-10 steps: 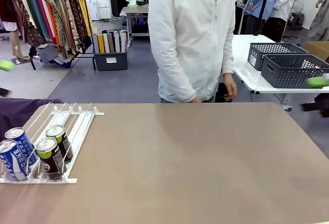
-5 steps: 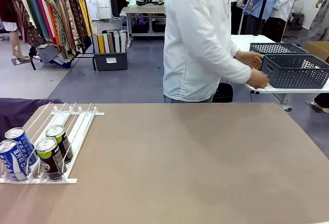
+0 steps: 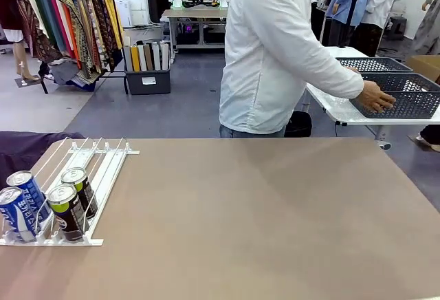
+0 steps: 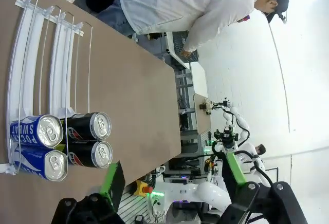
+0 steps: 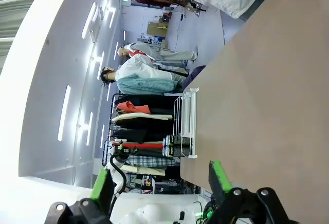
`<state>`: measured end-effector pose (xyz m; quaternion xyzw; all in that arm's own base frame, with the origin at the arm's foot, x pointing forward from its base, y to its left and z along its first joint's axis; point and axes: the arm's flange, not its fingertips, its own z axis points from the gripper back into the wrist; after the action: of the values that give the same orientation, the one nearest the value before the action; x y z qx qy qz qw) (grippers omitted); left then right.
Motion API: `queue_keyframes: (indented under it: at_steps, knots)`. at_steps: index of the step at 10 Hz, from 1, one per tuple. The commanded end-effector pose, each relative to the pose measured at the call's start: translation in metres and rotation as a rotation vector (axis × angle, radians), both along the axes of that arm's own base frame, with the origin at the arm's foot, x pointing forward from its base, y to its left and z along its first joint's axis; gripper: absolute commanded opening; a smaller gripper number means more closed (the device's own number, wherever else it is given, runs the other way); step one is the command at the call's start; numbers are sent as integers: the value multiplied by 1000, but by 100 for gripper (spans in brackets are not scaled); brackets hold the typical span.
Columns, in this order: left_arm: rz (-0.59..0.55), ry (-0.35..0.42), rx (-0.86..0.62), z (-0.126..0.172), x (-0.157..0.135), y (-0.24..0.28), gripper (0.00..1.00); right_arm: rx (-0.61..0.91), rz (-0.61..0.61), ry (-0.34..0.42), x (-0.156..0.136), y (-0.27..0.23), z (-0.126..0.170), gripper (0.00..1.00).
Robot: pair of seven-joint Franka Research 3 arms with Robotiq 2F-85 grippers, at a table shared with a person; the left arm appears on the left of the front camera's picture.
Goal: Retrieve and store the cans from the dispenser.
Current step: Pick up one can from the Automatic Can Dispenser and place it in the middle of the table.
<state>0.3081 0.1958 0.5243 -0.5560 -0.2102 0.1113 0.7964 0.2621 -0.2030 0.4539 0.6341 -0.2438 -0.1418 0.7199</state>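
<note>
Task barely begun, by the look of it. Four cans sit in the dispenser (image 3: 110, 164), all bunched at its near end at the table's (image 3: 261, 217) left edge: two blue cans (image 3: 26, 188) in the outer lane, two black cans (image 3: 78, 184) in the lane next to them, upright, each pair touching front to back. The rest of the lanes are bare wire up to the far pusher tabs. No can is out on the tabletop and none is held.

L gripper (image 4: 174, 171): jaws spread wide, nothing between them, hanging off the table's near side w/ the four can tops ahead of it. Not touching a can.

R gripper (image 5: 160, 179): jaws also wide and empty, well apart from the dispenser, which sits far off across the tabletop in its wrist view.

The person (image 3: 275, 52) at the far side is turned away toward a side table, one hand (image 3: 377, 97) on the rim of a dark grey basket (image 3: 405, 93). Prob. that's the storage bin, though it's not on the shared table yet; can't be sure.

Left to do, as I judge it: everything. Get a bin in reach, pull each of the four cans, store them. The L arm is the nearer one for the first grab.
</note>
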Motion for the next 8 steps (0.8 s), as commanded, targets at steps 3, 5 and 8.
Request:
queue_keyframes:
  at_steps: [3,5,8]
  knots:
    - [2,0,-1,0,-1,1,100,-1,6,-3,-5,-2,4,100]
    - [-238,174,326,26,30,-46,100,-1,6,-3,-5,-2,4,100]
    - [-408,337,834,53,59,-151,100,-1,6,-3,-5,-2,4,100]
